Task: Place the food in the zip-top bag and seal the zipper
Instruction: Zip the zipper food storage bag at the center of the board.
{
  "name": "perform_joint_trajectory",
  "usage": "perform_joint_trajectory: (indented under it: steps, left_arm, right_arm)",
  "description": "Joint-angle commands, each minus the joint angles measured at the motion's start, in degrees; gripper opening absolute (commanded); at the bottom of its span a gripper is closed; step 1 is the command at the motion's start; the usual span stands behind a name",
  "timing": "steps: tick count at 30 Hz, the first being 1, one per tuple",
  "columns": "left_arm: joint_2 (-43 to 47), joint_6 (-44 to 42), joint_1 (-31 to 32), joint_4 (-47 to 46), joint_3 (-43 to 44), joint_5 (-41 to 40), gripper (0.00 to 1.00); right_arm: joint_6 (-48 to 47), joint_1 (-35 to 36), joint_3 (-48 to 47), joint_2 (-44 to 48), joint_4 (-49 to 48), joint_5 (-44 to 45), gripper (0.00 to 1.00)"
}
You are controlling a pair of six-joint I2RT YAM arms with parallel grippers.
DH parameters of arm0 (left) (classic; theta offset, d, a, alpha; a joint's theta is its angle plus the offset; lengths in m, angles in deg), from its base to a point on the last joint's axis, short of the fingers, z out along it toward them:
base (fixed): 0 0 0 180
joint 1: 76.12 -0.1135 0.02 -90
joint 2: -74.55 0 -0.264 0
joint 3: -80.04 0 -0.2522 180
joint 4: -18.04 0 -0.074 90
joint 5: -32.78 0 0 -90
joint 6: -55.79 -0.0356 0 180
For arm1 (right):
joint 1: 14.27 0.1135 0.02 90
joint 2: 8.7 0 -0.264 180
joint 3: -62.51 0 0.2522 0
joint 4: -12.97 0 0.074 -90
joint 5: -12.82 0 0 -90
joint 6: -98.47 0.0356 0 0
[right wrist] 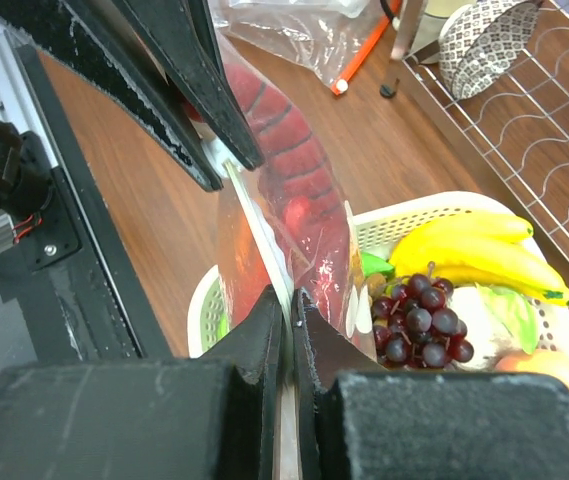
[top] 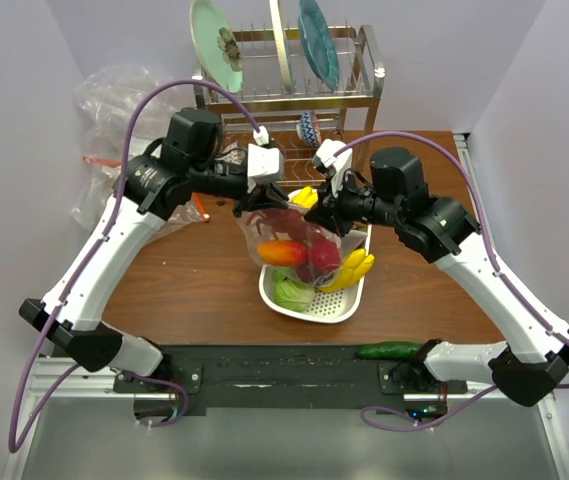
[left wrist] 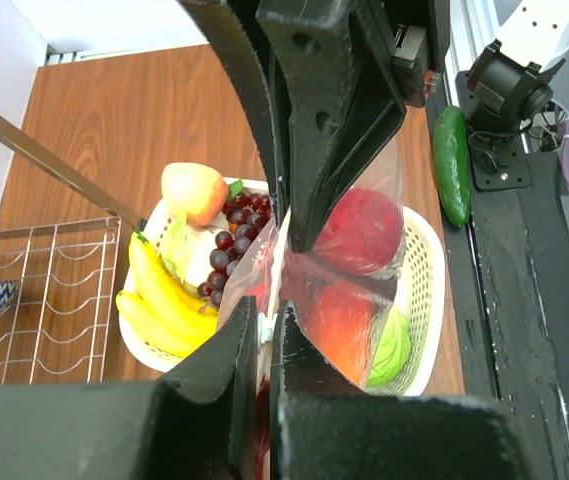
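The dotted zip-top bag [top: 294,245] hangs upright over the white tray [top: 309,312], stretched between both grippers. It holds a red lobster [right wrist: 284,150], a dark red apple [left wrist: 359,230] and an orange-red pepper [top: 282,251]. My left gripper [top: 247,208] is shut on the bag's top edge at the left end, as the left wrist view [left wrist: 266,325] shows. My right gripper [top: 336,222] is shut on the same edge at the right end, pinching the zipper strip [right wrist: 249,215] in the right wrist view [right wrist: 289,305]. A peach [left wrist: 194,190] and dark grapes [left wrist: 229,240] lie in the tray.
The tray also holds yellow bananas [top: 352,270] and a green cabbage [top: 289,290]. A cucumber [top: 389,350] lies by the right arm's base. A dish rack [top: 294,90] with plates and a bowl [right wrist: 484,30] stands at the back. A bulky clear bag [top: 114,110] lies back left.
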Motion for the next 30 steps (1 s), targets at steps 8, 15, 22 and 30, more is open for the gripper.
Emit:
perform_joint_trajectory:
  steps: [8, 15, 22, 30]
  left_arm:
    - [6.76, 1.22, -5.59, -3.33, -2.14, -1.56, 0.0]
    - [6.85, 2.01, -6.56, -4.83, -3.9, 1.49, 0.0]
    - [3.95, 5.0, -6.39, -8.61, -3.64, 8.8, 0.0]
    - [4.03, 4.39, -6.39, -9.66, -3.73, 12.94, 0.0]
  right_arm:
    - [0.24, -1.21, -1.17, 3.39, 7.75, 12.3, 0.0]
    - [-0.19, -1.12, -1.25, 4.1, 7.76, 13.63, 0.0]
    - [0.86, -1.12, -3.89, 0.06, 0.91, -3.23, 0.37]
    - [-1.07, -1.21, -6.7, -6.09, -5.16, -12.12, 0.49]
